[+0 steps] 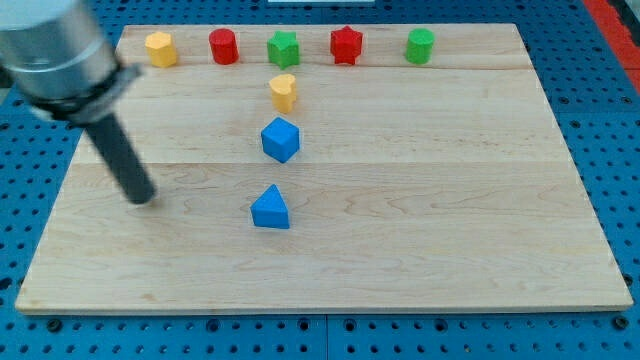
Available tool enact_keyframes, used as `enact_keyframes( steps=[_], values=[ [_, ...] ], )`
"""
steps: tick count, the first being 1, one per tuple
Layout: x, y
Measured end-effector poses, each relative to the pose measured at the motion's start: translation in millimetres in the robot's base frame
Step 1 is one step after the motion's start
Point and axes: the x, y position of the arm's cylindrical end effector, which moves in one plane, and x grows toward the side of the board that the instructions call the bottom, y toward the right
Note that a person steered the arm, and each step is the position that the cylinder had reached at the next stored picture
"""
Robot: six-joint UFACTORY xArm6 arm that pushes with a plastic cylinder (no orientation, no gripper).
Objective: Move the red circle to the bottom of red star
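The red circle (223,46) stands near the board's top edge, left of centre. The red star (345,45) stands in the same top row, further right, with a green star (283,48) between them. My tip (143,197) rests on the board at the view's left, well below and left of the red circle and far from the red star. The rod slants up to the arm body (55,50) at the top left corner.
A yellow hexagon (160,48) is at the top left and a green circle (420,45) at the top right. A yellow heart (284,92), a blue cube (281,139) and a blue triangle (270,208) form a column near the centre. The wooden board (450,200) lies on a blue perforated table.
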Motion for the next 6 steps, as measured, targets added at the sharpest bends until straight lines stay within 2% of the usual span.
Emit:
enact_keyframes(
  steps=[2,3,6],
  values=[
    [-6,-13],
    [-30,-12],
    [-144,-10]
  ],
)
